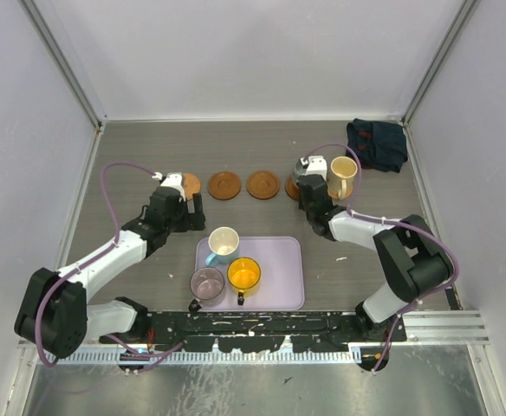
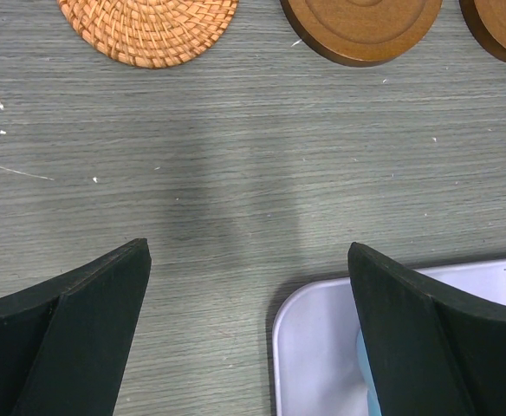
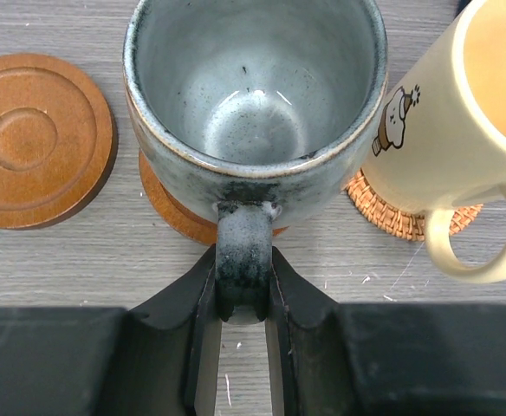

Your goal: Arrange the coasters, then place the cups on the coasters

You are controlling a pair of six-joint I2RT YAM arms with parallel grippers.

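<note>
Three brown coasters lie in a row; the leftmost is woven. My right gripper is shut on the handle of the grey-green cup, which is upright over a fourth wooden coaster; I cannot tell if it rests on it. Just right of it, the cream cup stands on a woven coaster. My left gripper hangs open and empty between the row and the tray. The white-blue, orange and purple cups stand on the tray.
The lavender tray lies near the arm bases, its far left corner under my left fingers. A dark blue cloth is bunched at the back right. White walls close in the table on three sides.
</note>
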